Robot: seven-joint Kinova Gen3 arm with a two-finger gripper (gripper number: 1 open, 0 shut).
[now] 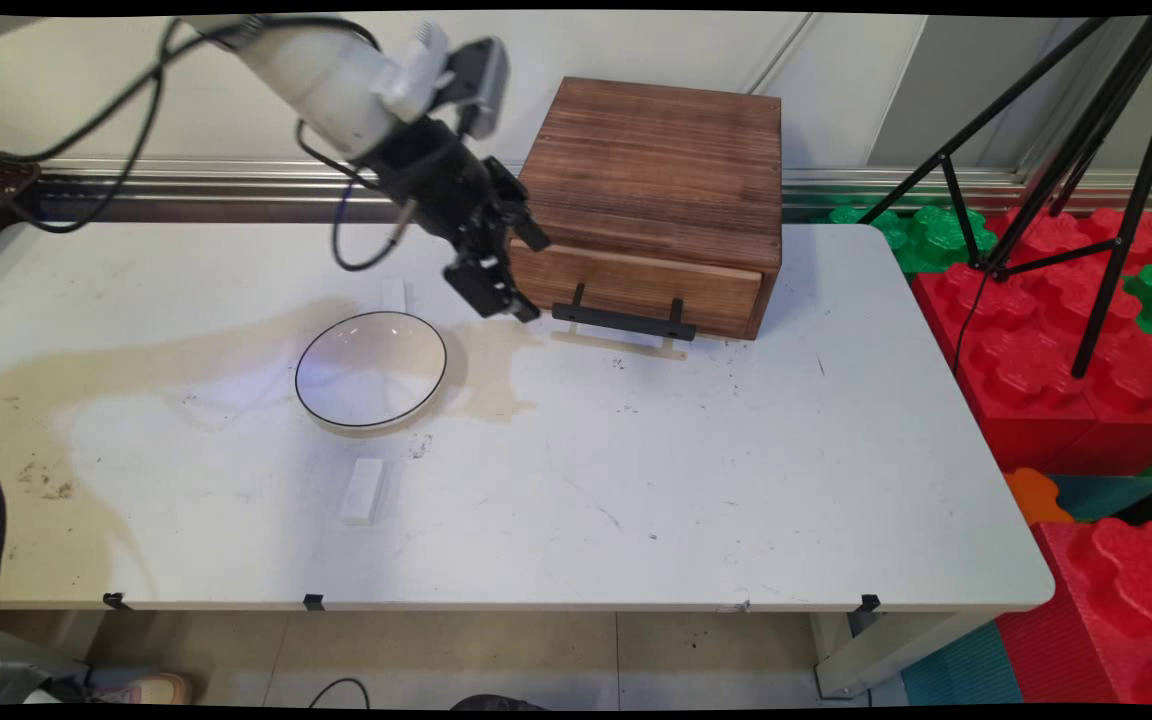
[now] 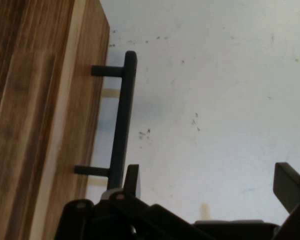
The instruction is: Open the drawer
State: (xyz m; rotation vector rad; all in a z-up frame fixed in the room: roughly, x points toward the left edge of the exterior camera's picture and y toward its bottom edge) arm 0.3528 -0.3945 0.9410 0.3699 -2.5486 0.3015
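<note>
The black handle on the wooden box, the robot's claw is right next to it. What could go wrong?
The open gripper sits off to one side of the black handle, so closing now would likely catch its end or miss it. Its fingers hang close to the wooden box and could bump the drawer front. The bowl stands just beside the arm, so a sideways swing might knock it.

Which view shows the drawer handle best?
Hand view: the black drawer handle shows close up, both posts visible against the wooden box, one gripper finger beside it. Main view shows it whole but small.
</note>
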